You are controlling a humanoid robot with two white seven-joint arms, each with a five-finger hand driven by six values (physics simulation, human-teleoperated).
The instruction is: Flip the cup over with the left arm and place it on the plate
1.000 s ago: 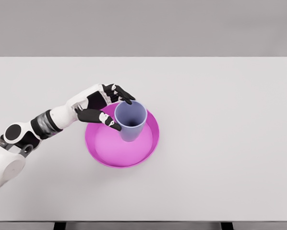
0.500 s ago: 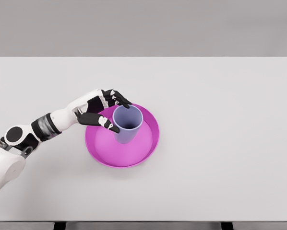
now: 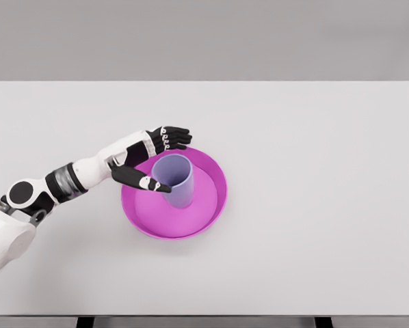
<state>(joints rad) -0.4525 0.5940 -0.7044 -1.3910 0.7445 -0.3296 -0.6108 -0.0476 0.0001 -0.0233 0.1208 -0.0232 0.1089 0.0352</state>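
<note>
A lilac-blue cup (image 3: 175, 181) stands upright, mouth up, inside the magenta plate (image 3: 217, 195), a little left of its middle. My left hand (image 3: 169, 162) is just left of the cup, open, with the fingers (image 3: 174, 138) stretched out behind the cup's rim and apart from it. The thumb (image 3: 144, 181) reaches along the cup's near left side, and I cannot tell whether its tip touches the wall. The white forearm runs down to the lower left corner. My right arm does not show.
The plate lies on a wide pale grey table (image 3: 314, 171) whose front edge runs along the bottom of the view. A plain grey wall stands behind it.
The cup has come down from a tilted hold to stand on the plate, a little further left. The fingers have spread away from its rim and let it go.
</note>
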